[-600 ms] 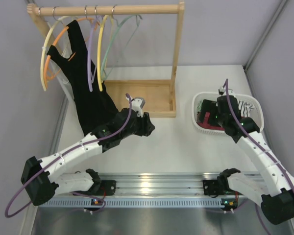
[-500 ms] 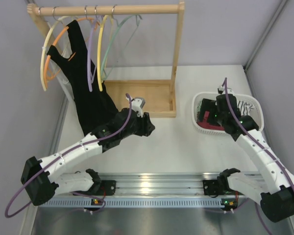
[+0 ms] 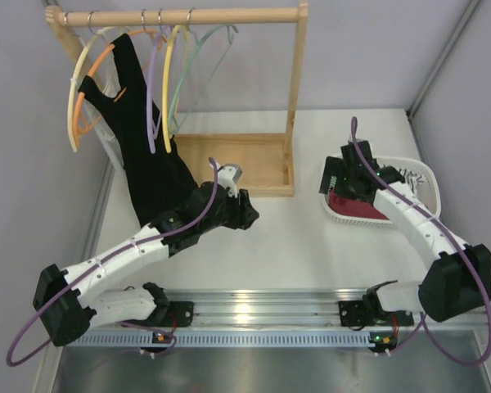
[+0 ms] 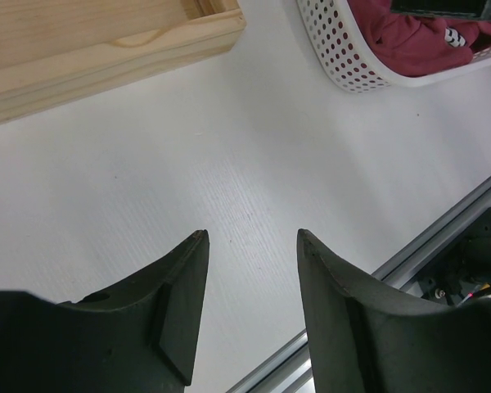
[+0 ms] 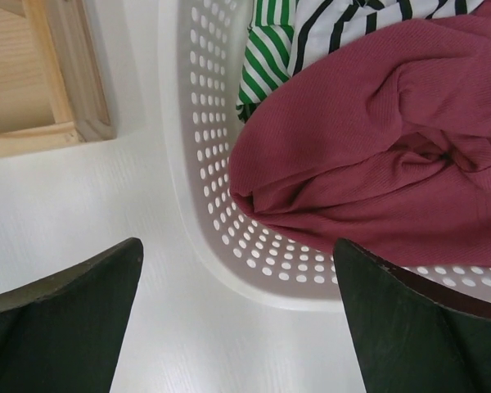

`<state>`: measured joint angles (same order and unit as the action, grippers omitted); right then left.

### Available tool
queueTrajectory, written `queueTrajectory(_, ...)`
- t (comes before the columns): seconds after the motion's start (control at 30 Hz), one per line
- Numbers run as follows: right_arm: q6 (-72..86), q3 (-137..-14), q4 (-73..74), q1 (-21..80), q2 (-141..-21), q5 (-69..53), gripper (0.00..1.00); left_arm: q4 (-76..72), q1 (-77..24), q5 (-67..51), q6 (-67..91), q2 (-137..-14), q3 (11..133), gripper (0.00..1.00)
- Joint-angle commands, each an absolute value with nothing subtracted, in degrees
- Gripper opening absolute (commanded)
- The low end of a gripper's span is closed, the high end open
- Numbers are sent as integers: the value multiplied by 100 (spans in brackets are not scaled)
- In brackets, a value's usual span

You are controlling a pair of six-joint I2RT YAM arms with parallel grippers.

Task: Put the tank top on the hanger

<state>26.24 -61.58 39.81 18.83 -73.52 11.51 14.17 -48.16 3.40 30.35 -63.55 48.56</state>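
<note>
Hovering over the rim of the basket (image 5: 188, 205) at the table's 3 o'clock, the right gripper (image 5: 237, 246) had its jaws spread wide and held nothing. It was probably lined up to drop onto the tank top (image 5: 376, 164).

- Tank top: maroon, crumpled inside the white perforated basket and lying against striped cloth (image 5: 352, 24); not yet gripped.
- Hanger (image 3: 150, 98): lavender, hooked on the wooden rack (image 3: 180, 16) at 11 o'clock, between a black garment (image 3: 143, 155) and a yellow hanger (image 3: 168, 82), and well apart from the top.
- Left gripper (image 4: 252, 237): jaws parted and empty, held over bare table near the middle, just off the rack's wooden base (image 4: 106, 49); it looked parked to leave the basket free.
- Table (image 3: 286, 237): white, matt and faintly grained, with a metal rail (image 3: 254, 307) along the 6 o'clock edge.
- Room: plain pale grey walls (image 3: 360, 49) closed in the table on three sides.
</note>
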Motion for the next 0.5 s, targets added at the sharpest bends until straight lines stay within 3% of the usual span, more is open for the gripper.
queueTrajectory(0.0, 2839, -6399, 3709, 1802, -7645, 1248, 100, 1301, -4825, 246, 3041, -6196, 4851, 52)
queueTrajectory(0.2, 3085, -6232, 3323, 1451, -8041, 1204, 100, 1345, -4825, 229, 3023, -6152, 4860, 52)
queueTrajectory(0.47, 3208, -6091, 3033, 1284, -8534, 1371, 88, 1362, -4825, 193, 3050, -6214, 4869, 52)
